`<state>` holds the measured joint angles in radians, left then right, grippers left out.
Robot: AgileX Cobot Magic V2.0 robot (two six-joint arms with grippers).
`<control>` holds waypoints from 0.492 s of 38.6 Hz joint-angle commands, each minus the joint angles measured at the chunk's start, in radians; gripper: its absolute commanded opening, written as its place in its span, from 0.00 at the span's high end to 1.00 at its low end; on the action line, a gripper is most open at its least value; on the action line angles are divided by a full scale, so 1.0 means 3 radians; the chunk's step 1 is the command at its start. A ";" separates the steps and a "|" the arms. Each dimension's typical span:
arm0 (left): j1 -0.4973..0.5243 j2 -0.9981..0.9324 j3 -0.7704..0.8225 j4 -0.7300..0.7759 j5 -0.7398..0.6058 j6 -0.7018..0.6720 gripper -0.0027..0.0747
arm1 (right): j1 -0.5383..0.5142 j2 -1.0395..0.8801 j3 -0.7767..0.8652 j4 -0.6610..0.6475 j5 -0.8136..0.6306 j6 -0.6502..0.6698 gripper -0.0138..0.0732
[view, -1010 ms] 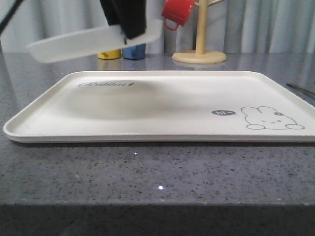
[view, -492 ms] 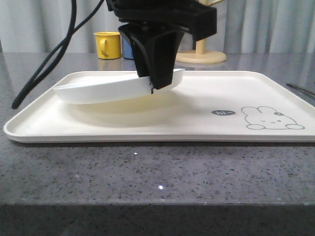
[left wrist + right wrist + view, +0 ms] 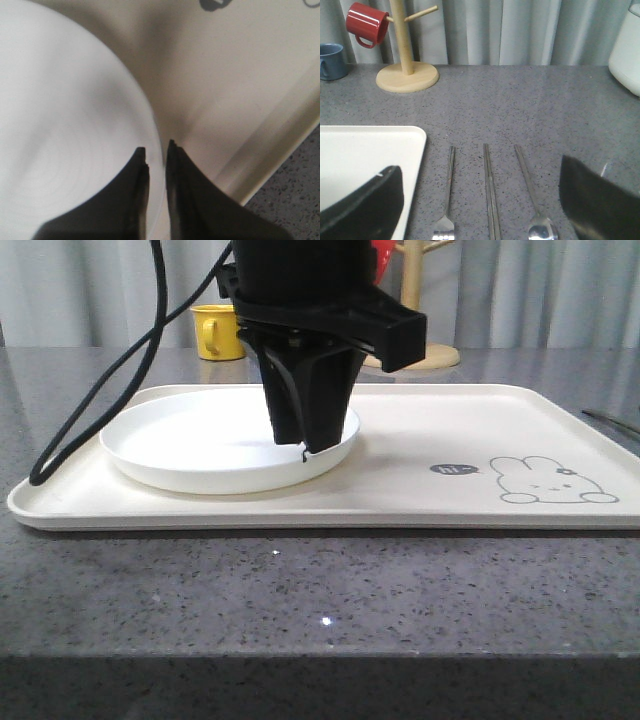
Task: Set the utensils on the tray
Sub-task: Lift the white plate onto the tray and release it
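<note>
The white plate (image 3: 200,445) lies flat on the left half of the cream tray (image 3: 480,420), its base resting on the tray floor. The left gripper (image 3: 305,448) comes straight down onto the plate's right-hand rim, fingers pointing at the tray; in the left wrist view the two dark fingertips (image 3: 141,159) stand almost together, a thin slit between them with the plate's edge (image 3: 159,150) in it, so the jaws are nearly closed but opening, letting go of the rim. A black cable (image 3: 110,380) loops down from the arm to the tray's left edge.

The tray carries nothing else (only its printed rabbit (image 3: 553,483) and "hi" bubble (image 3: 455,469) on the right half).

On the grey counter beside the tray, as the right wrist view shows, lie the fork (image 3: 447,192), chopsticks (image 3: 491,197) and spoon (image 3: 532,195), side by side and apart. The right gripper (image 3: 482,205) hangs above them with jaws spread wide, holding nothing.

Behind stand a wooden mug tree (image 3: 406,55) with a red mug (image 3: 366,24), a blue mug (image 3: 331,61) and a yellow mug (image 3: 217,332).
</note>
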<state>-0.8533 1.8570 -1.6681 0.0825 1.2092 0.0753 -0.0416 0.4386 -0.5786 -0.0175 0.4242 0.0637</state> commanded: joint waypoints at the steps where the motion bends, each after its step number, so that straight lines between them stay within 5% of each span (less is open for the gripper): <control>1: 0.0003 -0.0154 -0.0103 -0.0008 -0.0039 -0.0030 0.65 | -0.0018 0.0034 -0.0120 -0.0012 -0.0246 -0.0042 0.09; 10: 0.0013 -0.0282 -0.0261 -0.0038 -0.0033 -0.0030 0.64 | -0.0018 0.0034 -0.0120 -0.0012 -0.0246 -0.0042 0.09; 19: 0.0228 -0.0596 -0.0189 -0.0070 -0.0239 -0.0030 0.87 | -0.0018 0.0034 -0.0120 -0.0012 -0.0246 -0.0042 0.09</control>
<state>-0.8177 1.7651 -1.7112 0.0624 1.1894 0.0753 -0.0416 0.4386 -0.5786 -0.0175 0.4242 0.0637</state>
